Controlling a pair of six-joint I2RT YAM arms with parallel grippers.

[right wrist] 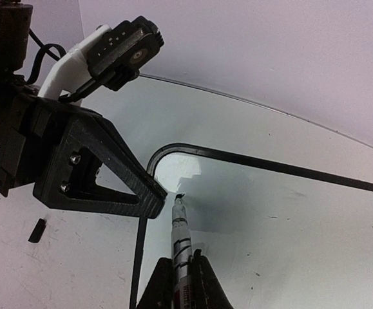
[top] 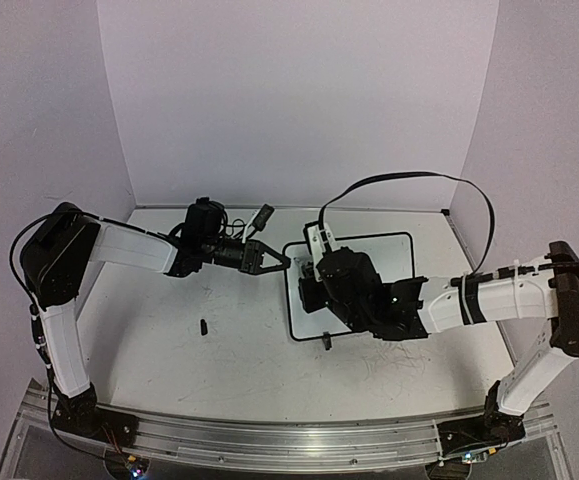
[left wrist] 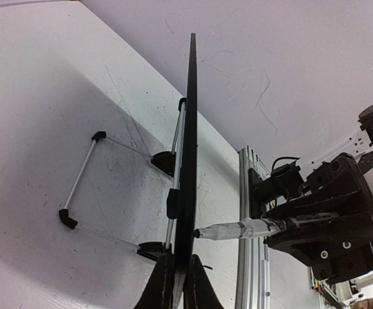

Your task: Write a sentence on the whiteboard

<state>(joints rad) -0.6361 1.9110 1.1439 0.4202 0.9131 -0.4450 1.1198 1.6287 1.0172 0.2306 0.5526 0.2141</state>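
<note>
Clamped between the two black fingers of the right gripper is a slim white-and-silver marker pen, its dark tip pressed to the surface of the small rectangular whiteboard with a thin black frame and rounded corners. The tip meets the board close to one rounded corner, where a tiny dark mark shows.

On that same corner the left gripper is closed tight on the board's black edge, one finger on each face. From the left wrist the board appears edge-on as a thin dark line, with the marker touching its writing side and the right gripper behind the pen. On the board's other side, a thin metal wire stand with black plastic feet props it on the scuffed white table.

From overhead, the whiteboard sits right of the table's middle, between the two arms. The left gripper reaches its upper left edge from the left, and the right gripper hangs over its left half. A small black oblong piece lies on the table, well apart from the board, to its left. Both arm bases are bolted to a silver aluminium rail along the near edge.
</note>
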